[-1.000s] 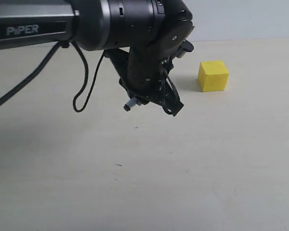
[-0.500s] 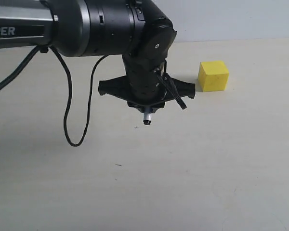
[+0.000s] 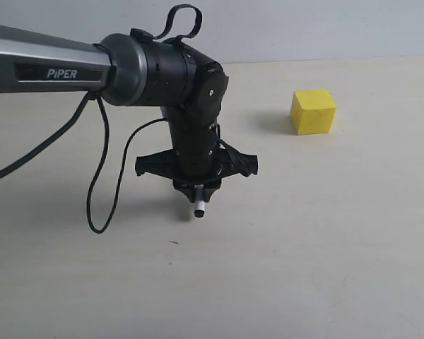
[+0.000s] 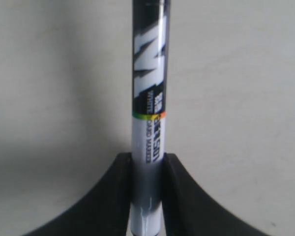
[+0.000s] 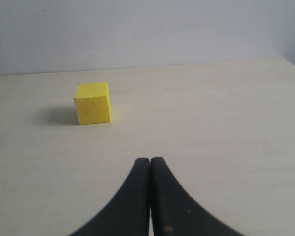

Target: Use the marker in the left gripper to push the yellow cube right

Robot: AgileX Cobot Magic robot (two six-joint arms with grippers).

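The yellow cube [image 3: 313, 111] sits on the pale table at the back right, and shows again in the right wrist view as the same yellow cube [image 5: 93, 103]. My left gripper [image 3: 196, 189] points down over the table, well to the left of the cube and nearer the front, shut on the marker [image 3: 198, 207]. In the left wrist view the marker [image 4: 148, 113] runs straight out from between the black fingers [image 4: 119, 196]. The marker hangs just above the table. My right gripper [image 5: 150, 160] is shut with nothing in it, short of the cube.
Loose black cables [image 3: 99, 191] droop from the grey PiPER arm [image 3: 49, 70] on the left. The table [image 3: 325, 247] is bare apart from the yellow cube and small dark specks. A pale wall stands behind it.
My left gripper has moved almost straight down, turning so the marker points toward the front. The cube has not moved.
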